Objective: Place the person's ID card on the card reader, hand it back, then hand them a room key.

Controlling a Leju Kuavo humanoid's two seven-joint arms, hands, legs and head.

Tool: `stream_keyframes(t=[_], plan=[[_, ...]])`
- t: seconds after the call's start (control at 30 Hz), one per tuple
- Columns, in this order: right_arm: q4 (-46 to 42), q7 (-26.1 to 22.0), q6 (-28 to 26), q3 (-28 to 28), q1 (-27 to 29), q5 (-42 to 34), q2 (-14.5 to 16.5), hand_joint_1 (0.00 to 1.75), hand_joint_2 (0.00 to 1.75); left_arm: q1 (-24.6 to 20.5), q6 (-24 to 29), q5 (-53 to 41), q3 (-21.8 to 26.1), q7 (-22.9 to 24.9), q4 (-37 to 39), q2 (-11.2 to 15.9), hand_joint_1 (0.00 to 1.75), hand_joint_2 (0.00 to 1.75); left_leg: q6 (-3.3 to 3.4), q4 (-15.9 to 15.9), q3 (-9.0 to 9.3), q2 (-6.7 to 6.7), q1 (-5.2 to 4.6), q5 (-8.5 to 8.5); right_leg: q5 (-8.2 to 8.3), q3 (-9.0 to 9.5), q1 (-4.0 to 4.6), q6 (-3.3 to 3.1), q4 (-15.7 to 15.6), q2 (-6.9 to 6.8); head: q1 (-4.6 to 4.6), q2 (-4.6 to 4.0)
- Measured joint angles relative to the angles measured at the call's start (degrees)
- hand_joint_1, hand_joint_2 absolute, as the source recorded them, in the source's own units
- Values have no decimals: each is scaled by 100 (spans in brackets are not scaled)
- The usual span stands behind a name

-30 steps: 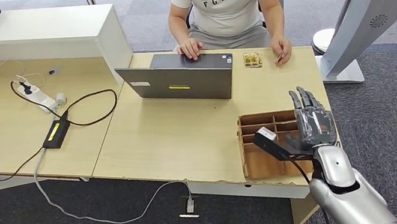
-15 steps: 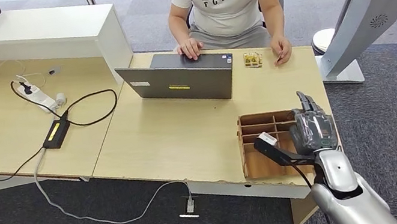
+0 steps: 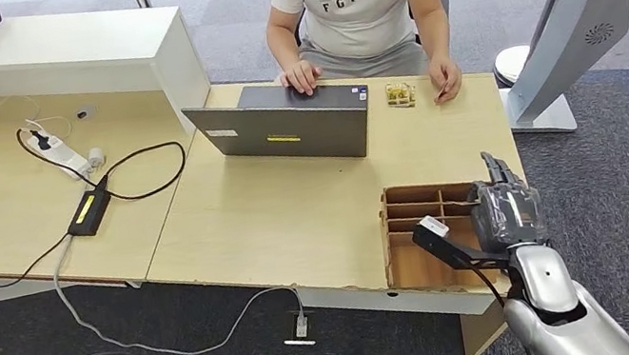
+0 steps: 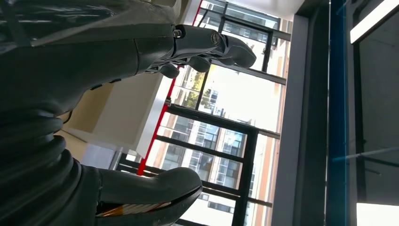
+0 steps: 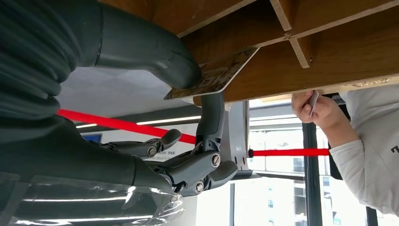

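Note:
My right hand [image 3: 504, 208] hangs over the right side of a wooden divided box [image 3: 412, 262] at the desk's near edge. In the right wrist view its thumb and a finger pinch a worn key card [image 5: 214, 75] at the rim of the box [image 5: 329, 52]. Across the desk the person's hand [image 5: 310, 106] holds a small pale card [image 5: 314, 98]. That hand [image 3: 447, 78] rests beside a small yellowish card reader [image 3: 400, 94]. My left hand [image 4: 117, 94] hangs at my side with thumb and fingers apart, holding nothing.
A grey laptop [image 3: 292, 123] stands open in front of the seated person. A power strip [image 3: 60, 152], a black adapter [image 3: 89, 210] and cables lie on the left desk. A grey monitor stand [image 3: 574, 18] rises at the right.
My right hand has drawn back toward me and dropped lower over the box, its fingers closing. The person has stayed still.

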Motion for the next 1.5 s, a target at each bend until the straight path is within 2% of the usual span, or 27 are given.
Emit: stream_keyframes(t=[0.17, 0.33, 0.57, 0.77, 1.07, 1.5], plan=[[-4, -26, -37, -2, 13, 1, -22, 175, 175, -45, 33, 46, -42, 0, 2, 45, 0, 175, 0, 0, 0, 0, 0, 0, 0, 2, 0, 0, 0, 0, 0, 0], [4, -131, -106, 4, -7, 20, -3, 175, 175, -56, 33, 10, -46, 0, 2, 38, 0, 175, 0, -1, -5, -1, 0, 0, 0, 5, 0, 0, 0, -1, 0, 0], [73, -261, -251, 47, -179, 43, 183, 175, 175, 21, 0, -191, 11, 0, -51, -147, 0, 175, 0, -1, -10, -1, 1, 0, 0, 4, 0, 0, 1, -2, -1, 0], [20, -144, -561, 91, -436, 74, 287, 175, 175, 107, -119, -229, 58, 0, -69, -245, 0, 175, 0, -1, -6, -1, 1, 1, 0, 4, 0, 0, 1, -2, -2, 0], [-415, 90, -697, 66, -608, 106, 258, 175, 175, 111, -286, -102, 67, 0, -36, -254, 0, 175, 0, 0, -1, 0, 0, 3, 1, 4, 0, 0, 1, -2, 0, 0], [-907, 128, -733, 1, -741, 88, 204, 175, 175, 1, -207, 46, 65, 0, 7, -250, 0, 175, 0, 0, -3, -1, 0, 3, 2, 4, 0, 0, 1, -1, -1, 0]])
